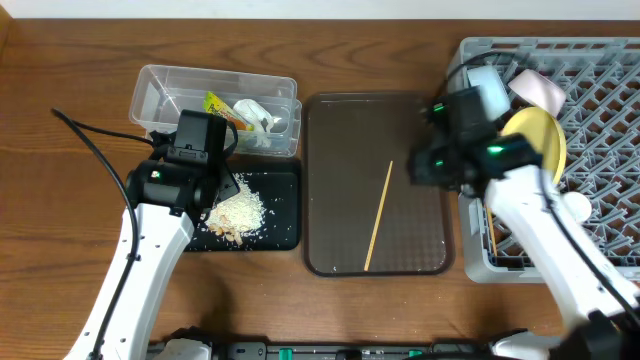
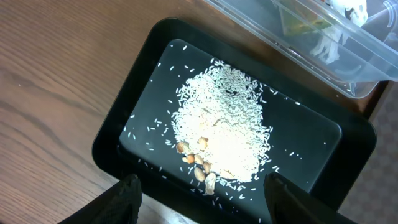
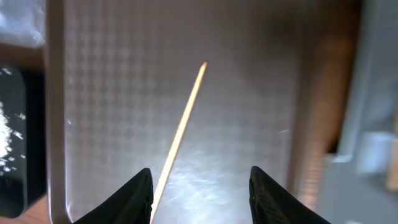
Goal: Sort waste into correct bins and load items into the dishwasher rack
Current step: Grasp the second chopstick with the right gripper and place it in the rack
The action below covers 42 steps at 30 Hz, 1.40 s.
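Observation:
The clear tub [image 1: 160,88] holds the green-and-orange wrapper [image 1: 217,103] and crumpled white paper [image 1: 258,118]; both also show in the left wrist view, the wrapper [image 2: 303,20] and the paper [image 2: 339,32]. Rice crumbs [image 1: 238,211] lie heaped in the black tray [image 1: 280,228], also seen in the left wrist view [image 2: 224,127]. My left gripper [image 2: 202,198] is open and empty above the tray's left side. One chopstick [image 1: 378,215] lies on the brown serving tray [image 1: 340,130]. My right gripper [image 3: 200,198] is open well above and to the right of that chopstick [image 3: 181,130]. The grey rack [image 1: 610,90] holds the yellow plate [image 1: 540,135], bowls and the white cup [image 1: 577,207].
A second wooden stick [image 1: 492,238] stands in the rack's front left corner. The rack's wall [image 3: 373,93] is close on the right of my right gripper. The clear tub [image 2: 292,43] borders the black tray's far side. A cable [image 1: 90,145] loops in the air from my left arm.

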Motion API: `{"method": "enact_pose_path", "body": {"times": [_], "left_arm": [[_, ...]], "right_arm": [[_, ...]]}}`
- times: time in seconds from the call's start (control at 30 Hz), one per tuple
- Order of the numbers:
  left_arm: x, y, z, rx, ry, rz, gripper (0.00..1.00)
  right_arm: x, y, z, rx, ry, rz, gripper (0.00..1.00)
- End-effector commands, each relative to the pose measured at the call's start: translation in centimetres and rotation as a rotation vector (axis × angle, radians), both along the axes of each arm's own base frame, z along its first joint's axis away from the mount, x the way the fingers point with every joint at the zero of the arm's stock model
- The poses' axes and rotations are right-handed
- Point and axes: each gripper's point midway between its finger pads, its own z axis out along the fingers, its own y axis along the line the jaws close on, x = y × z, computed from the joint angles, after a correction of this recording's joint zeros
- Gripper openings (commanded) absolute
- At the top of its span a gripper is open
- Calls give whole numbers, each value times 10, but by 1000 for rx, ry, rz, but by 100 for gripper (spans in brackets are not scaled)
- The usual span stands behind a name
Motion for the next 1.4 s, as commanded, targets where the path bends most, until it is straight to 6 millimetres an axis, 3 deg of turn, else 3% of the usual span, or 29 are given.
{"method": "enact_pose_path", "body": {"times": [0.0, 0.37, 0.47, 0.57, 0.7, 0.8, 0.97, 1.07, 1.2, 1.37], "left_arm": [[-1, 2, -2, 3, 6, 14, 66], [-1, 2, -2, 3, 6, 14, 66], [-1, 2, -2, 3, 6, 14, 66], [-1, 2, -2, 3, 6, 14, 66], [-1, 2, -2, 3, 6, 14, 66], [-1, 2, -2, 4, 6, 14, 66], [-1, 2, -2, 4, 6, 14, 66], [-1, 2, -2, 3, 5, 14, 66], [-1, 2, -2, 3, 6, 14, 66], [-1, 2, -2, 3, 6, 14, 66]], "right_arm": [[-17, 20, -38, -14, 111, -28, 48], [-51, 49, -123, -154, 303, -46, 42], [-52, 51, -134, -163, 318, -54, 32], [-47, 51, -132, -158, 301, -60, 14], [-26, 47, -109, -120, 240, -89, 1], [0, 35, -69, -77, 149, -85, 1], [32, -8, 18, -55, -41, -48, 1], [38, -44, 56, -76, -131, -43, 1], [36, -95, 70, -117, -152, -101, 1], [28, -147, 49, -169, -62, -159, 1]]}}
